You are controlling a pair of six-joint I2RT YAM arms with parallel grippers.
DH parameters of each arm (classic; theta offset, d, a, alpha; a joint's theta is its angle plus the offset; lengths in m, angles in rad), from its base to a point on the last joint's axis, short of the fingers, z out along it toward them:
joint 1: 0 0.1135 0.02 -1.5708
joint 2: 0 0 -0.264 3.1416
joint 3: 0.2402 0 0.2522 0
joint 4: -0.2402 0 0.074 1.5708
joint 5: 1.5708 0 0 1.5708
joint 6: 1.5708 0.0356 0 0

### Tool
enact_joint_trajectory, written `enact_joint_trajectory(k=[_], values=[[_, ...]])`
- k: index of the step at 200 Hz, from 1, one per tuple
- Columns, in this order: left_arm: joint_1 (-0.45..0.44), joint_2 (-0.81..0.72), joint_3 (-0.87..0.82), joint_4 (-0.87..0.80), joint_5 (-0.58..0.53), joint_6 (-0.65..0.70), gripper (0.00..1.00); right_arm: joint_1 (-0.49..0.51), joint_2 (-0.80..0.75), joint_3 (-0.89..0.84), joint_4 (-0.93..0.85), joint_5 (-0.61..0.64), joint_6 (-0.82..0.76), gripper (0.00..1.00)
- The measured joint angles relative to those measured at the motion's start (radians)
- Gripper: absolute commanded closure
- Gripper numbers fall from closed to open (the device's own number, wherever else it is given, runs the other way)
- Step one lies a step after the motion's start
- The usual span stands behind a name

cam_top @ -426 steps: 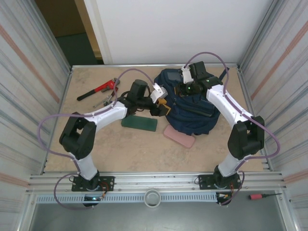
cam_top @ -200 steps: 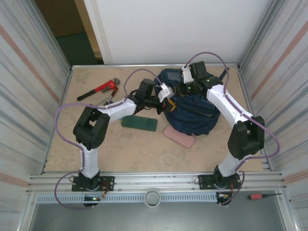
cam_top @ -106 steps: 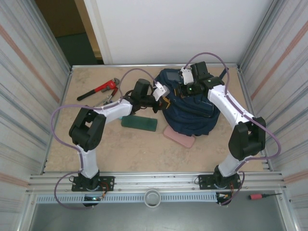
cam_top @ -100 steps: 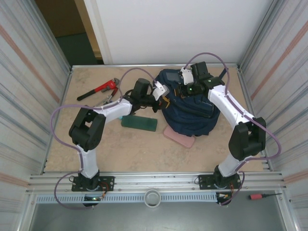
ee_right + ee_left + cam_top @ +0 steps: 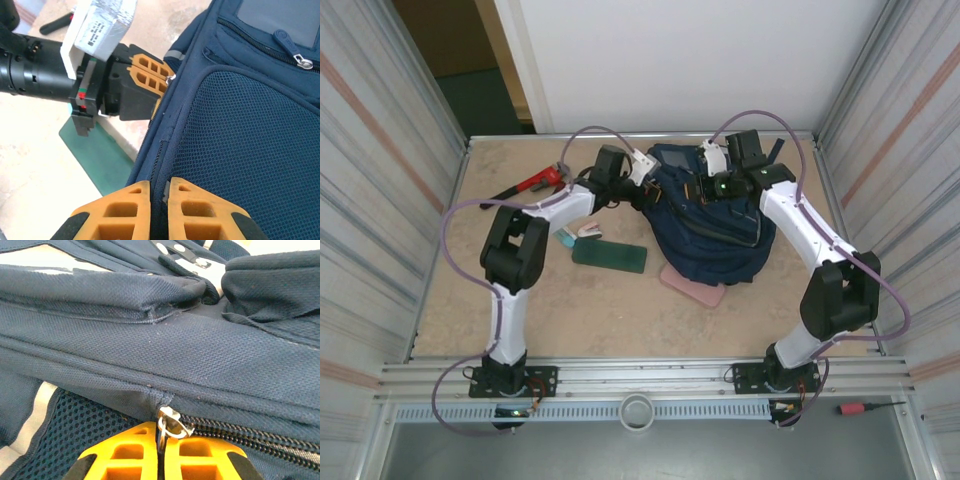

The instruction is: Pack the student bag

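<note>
We read the left tool clenched on the zipper pull; the zipper track runs along the student bag toward the right tool, clenched on its seam.

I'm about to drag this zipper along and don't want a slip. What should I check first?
1. Left gripper clamped on zipper pull: ok.
2. Right gripper pinching student bag fabric: ok.
3. Zipper teeth ahead of pull free of snags: cannot tell.
4. Green case and pink case on table beside bag: ok.
5. Opening wide enough to pack: cannot tell.
</note>
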Motion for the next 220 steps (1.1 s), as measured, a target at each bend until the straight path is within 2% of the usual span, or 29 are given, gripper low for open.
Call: enact_joint_trajectory(k=[10, 30, 44, 79, 97, 126, 143, 169, 180, 199, 220], values=[[0.000, 0.011, 0.021, -0.007, -0.001, -0.017, 0.90, 0.000, 0.001, -0.001, 0.016, 0.001, 0.017, 1.00], [0.008, 0.012, 0.031, -0.014, -0.029, -0.057, 0.62, 0.001, 0.003, -0.001, 0.031, 0.012, 0.058, 1.00], [0.032, 0.003, 0.003, -0.011, -0.061, -0.086, 0.52, 0.002, 0.004, 0.000, 0.032, 0.030, 0.086, 1.00], [0.109, -0.150, -0.262, 0.019, -0.126, -0.167, 0.41, 0.010, 0.054, 0.051, 0.049, 0.072, 0.196, 1.00], [0.106, -0.286, -0.407, 0.028, -0.174, -0.208, 0.36, 0.020, 0.116, 0.108, 0.065, 0.084, 0.251, 1.00], [0.086, -0.502, -0.577, 0.044, -0.250, -0.257, 0.33, 0.032, 0.232, 0.212, 0.095, 0.103, 0.300, 1.00], [0.077, -0.593, -0.656, 0.057, -0.281, -0.278, 0.31, 0.032, 0.295, 0.274, 0.096, 0.097, 0.299, 0.87], [0.047, -0.653, -0.716, 0.053, -0.307, -0.291, 0.27, 0.032, 0.331, 0.314, 0.061, 0.080, 0.266, 0.54], [0.021, -0.658, -0.716, 0.054, -0.316, -0.289, 0.25, 0.035, 0.320, 0.314, 0.029, 0.092, 0.230, 0.45], [-0.023, -0.673, -0.716, 0.055, -0.333, -0.285, 0.22, 0.052, 0.218, 0.212, 0.005, 0.193, 0.188, 0.35], [-0.036, -0.685, -0.715, 0.076, -0.349, -0.277, 0.20, 0.118, -0.009, -0.018, -0.030, 0.330, 0.164, 0.23]])
